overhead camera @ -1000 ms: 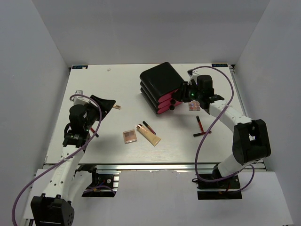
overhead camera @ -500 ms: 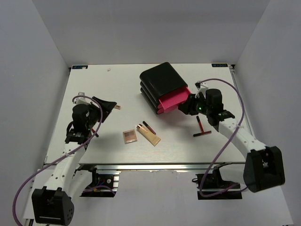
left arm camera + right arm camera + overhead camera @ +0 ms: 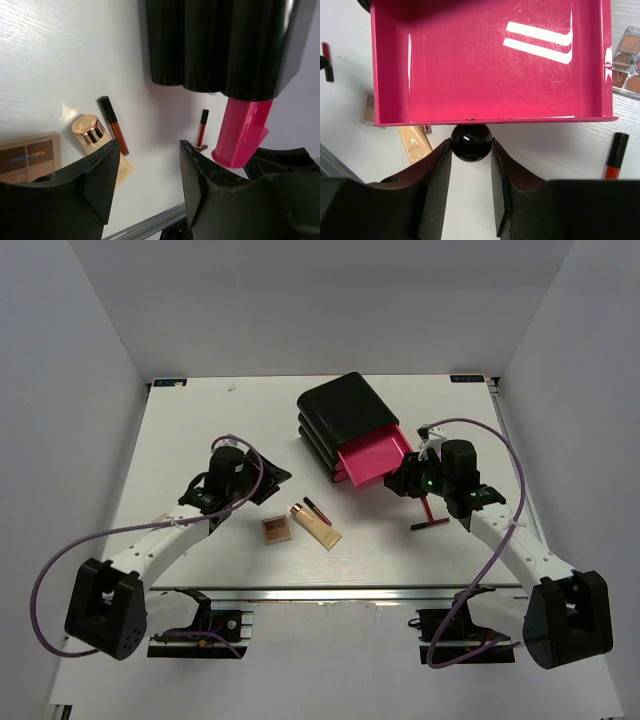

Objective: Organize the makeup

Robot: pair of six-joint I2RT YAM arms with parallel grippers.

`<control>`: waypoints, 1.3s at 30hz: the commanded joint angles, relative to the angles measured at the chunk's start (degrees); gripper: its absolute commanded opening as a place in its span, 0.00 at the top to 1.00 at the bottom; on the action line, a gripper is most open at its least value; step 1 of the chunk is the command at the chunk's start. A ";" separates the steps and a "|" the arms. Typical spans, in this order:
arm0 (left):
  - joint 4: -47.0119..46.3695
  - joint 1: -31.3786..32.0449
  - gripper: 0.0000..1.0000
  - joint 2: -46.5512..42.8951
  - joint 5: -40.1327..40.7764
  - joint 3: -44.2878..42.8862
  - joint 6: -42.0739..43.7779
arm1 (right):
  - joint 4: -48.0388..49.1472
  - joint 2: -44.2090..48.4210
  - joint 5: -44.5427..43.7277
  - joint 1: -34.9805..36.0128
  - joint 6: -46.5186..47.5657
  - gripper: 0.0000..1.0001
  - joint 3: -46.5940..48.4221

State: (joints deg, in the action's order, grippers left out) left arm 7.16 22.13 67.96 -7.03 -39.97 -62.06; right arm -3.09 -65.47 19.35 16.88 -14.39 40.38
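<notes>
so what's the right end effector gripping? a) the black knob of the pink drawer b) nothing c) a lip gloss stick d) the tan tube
a: the right wrist view shows the right end effector clamped on the round black knob of the pulled-out pink drawer.

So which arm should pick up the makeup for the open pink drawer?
Left. The left end effector is open, empty and close to the tan tube and palette. The right end effector is shut on the drawer knob.
</notes>
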 commanded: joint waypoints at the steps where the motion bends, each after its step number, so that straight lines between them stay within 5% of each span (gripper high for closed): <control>1: 3.81 3.09 0.40 2.17 4.81 -3.80 -1.74 | -2.88 2.71 -1.77 -0.27 1.73 0.91 -0.83; 5: 12.77 6.17 0.41 5.33 10.01 -7.84 -2.88 | -3.76 4.47 -2.65 -0.36 1.74 0.86 -1.79; 7: 14.98 7.48 0.41 7.69 10.54 -9.42 -4.11 | -3.94 5.00 -2.31 -0.36 1.65 0.71 -1.97; 8: 17.08 8.01 0.41 8.58 11.15 -10.13 -4.47 | -3.94 5.09 -2.22 -0.36 1.74 0.56 -1.97; 13: 29.29 11.00 0.40 17.35 15.19 -18.47 -6.22 | -6.13 5.88 -2.83 -0.36 4.19 0.35 -0.57; 30: 35.56 16.81 0.41 34.33 13.35 -27.01 -10.18 | -8.33 10.28 -5.03 -0.62 5.16 0.30 0.14; 36: 32.04 17.07 0.49 35.66 14.93 -24.37 -12.20 | -8.07 10.19 -5.12 -1.50 5.43 0.30 1.54; 39: 32.91 17.16 0.62 36.36 16.08 -26.55 -11.51 | -7.89 10.01 -5.20 -1.77 5.34 0.29 2.16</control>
State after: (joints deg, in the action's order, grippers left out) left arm 40.10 38.85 103.63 6.74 -65.60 -73.30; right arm -11.73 -55.90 14.70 15.51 -9.85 39.46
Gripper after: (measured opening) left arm 0.457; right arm 0.705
